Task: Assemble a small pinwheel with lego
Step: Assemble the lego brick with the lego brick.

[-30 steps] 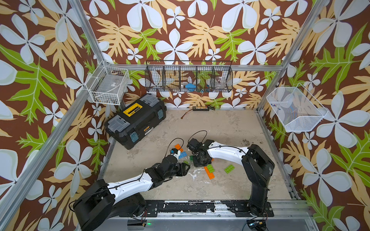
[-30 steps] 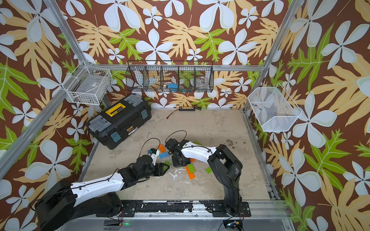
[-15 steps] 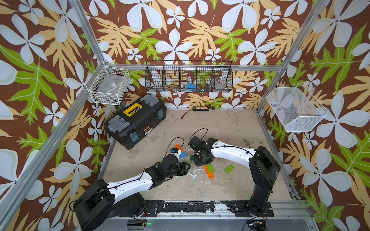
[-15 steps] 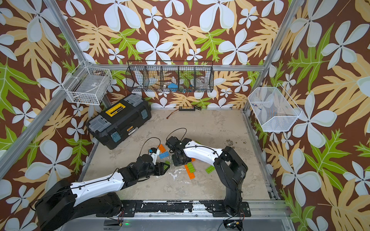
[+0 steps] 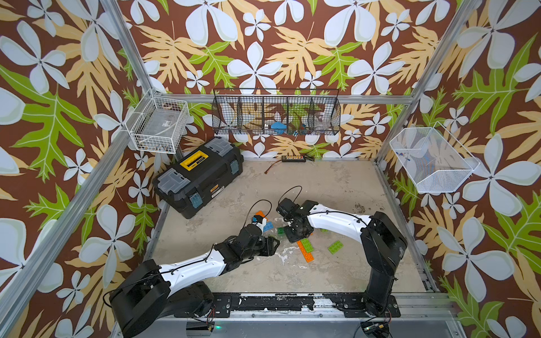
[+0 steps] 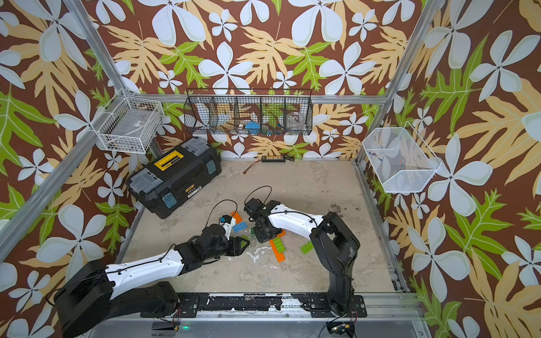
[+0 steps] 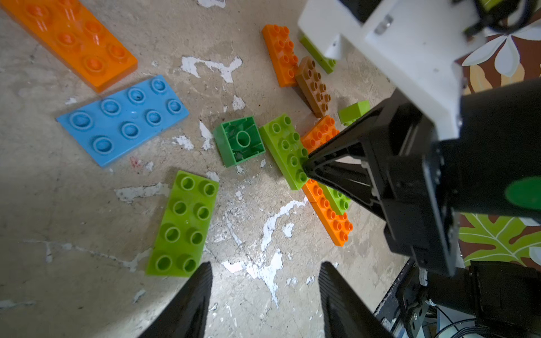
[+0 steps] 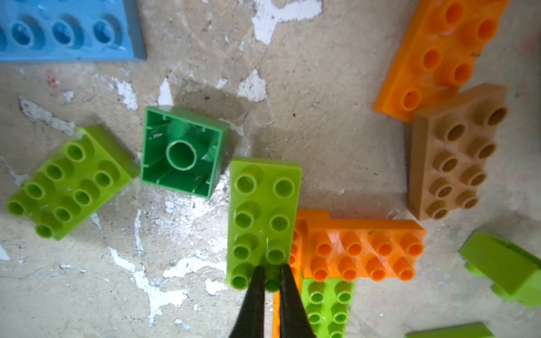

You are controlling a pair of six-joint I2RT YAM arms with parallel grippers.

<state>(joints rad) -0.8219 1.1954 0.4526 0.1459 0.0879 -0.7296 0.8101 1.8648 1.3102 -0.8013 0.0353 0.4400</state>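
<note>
The left hand (image 7: 263, 267) hovers released above the worktop (image 7: 73, 278). The right hand (image 8: 270, 270) has just clenched on an end stud of the lime green brick (image 8: 263, 204), lying flat beside the dark green square (image 8: 183, 149), so a lift looks next.

The left arm (image 5: 193, 267) and right arm (image 5: 336, 219) share 1 build: white shells dotted with small dark screws, bulky black joint housings and thin black cables (image 5: 293, 187). The left gripper (image 7: 263, 269) and right gripper (image 8: 270, 269) each carry 2 black tapered fingers. A round green sticker (image 7: 524, 193) marks the right wrist.
</note>
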